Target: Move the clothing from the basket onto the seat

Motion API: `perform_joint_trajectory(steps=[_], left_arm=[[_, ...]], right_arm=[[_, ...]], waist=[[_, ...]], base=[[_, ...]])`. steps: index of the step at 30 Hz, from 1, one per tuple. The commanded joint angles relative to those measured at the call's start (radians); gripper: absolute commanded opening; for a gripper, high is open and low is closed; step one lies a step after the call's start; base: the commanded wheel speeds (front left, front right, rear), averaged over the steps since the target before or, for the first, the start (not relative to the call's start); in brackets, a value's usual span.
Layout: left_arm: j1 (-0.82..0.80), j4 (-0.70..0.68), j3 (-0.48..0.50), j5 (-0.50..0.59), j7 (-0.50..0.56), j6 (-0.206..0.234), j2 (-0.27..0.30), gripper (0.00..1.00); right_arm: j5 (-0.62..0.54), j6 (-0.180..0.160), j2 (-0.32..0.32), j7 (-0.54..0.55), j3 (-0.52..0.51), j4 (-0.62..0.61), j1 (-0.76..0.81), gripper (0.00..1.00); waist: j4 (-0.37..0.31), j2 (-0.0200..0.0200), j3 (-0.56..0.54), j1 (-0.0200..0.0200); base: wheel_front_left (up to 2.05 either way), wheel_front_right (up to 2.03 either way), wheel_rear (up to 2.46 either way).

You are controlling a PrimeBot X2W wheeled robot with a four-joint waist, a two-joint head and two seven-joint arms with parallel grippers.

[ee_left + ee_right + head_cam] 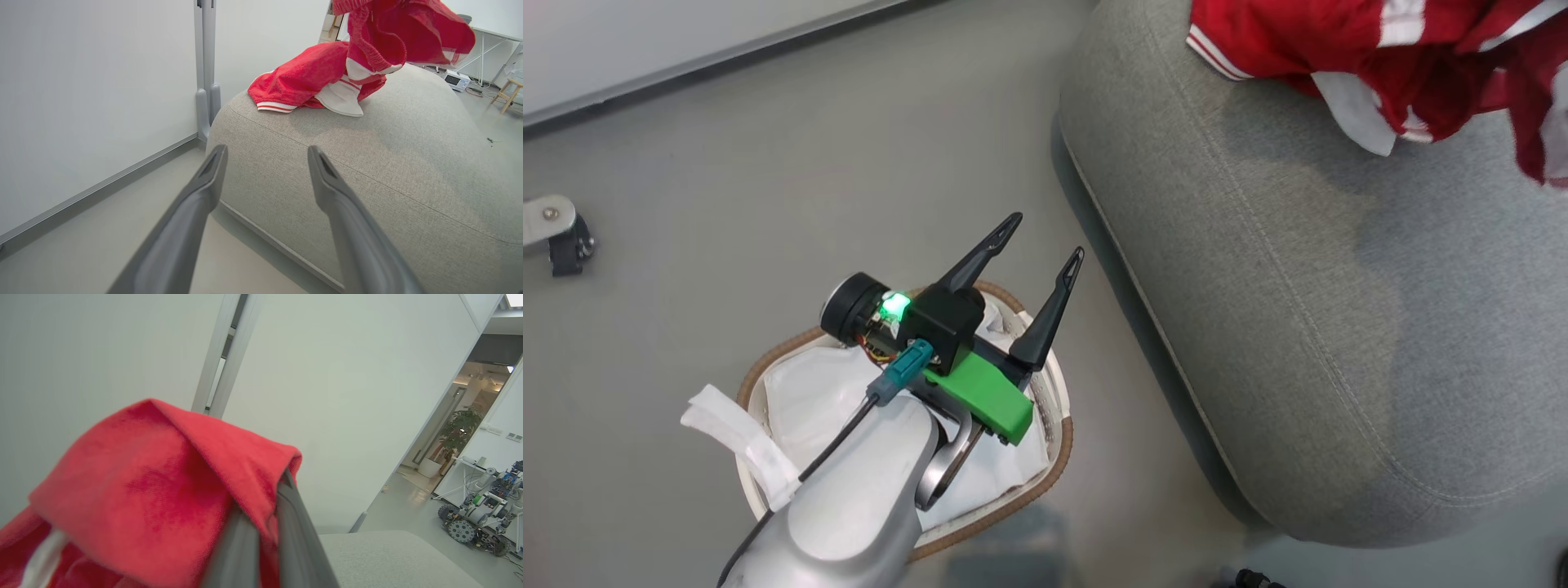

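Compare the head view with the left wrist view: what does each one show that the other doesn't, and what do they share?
Head view: the basket with its white liner, on the floor below the left gripper. Left wrist view: a wall post, a wooden stool and a small white device on the floor. Both: the left gripper's open fingers, the grey seat, and red clothing lying on it.

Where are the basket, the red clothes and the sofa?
basket (1023, 494): head view, brown woven rim.
red clothes (302, 77): left wrist view, red body of the garment lying on the sofa.
sofa (388, 171): left wrist view, grey top surface.
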Motion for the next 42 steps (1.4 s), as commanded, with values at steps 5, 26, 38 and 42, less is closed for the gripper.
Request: perform_joint_trajectory(steps=[5,26,38,42], left_arm=[[-0.057,-0.027,0.006,0.028,0.0,-0.003,0.014,1.0],[-0.042,-0.03,0.051,0.061,0.0,-0.003,0.039,1.0],[0.011,-0.018,0.091,0.035,0.0,-0.003,0.018,1.0],[0.041,-0.017,0.12,0.029,0.0,-0.003,0.006,1.0]], right_arm=[[-0.038,-0.001,-0.107,-0.002,-0.114,0.062,-0.117,0.0],[-0.168,-0.001,0.019,-0.002,-0.231,0.279,0.044,0.58],[-0.185,-0.001,0.07,-0.002,-0.171,0.152,0.211,1.0],[-0.178,-0.001,0.087,-0.002,-0.141,0.129,0.264,1.0]], waist=[[0.098,-0.0001,0.152,-0.0001],[0.111,-0.0001,0.225,-0.0001],[0.101,-0.0001,0.111,-0.0001],[0.111,-0.0001,0.055,-0.0001]], base=[[0.0,0.0,0.0],[0.0,0.0,0.0],[0.0,0.0,0.0],[0.0,0.0,0.0]])
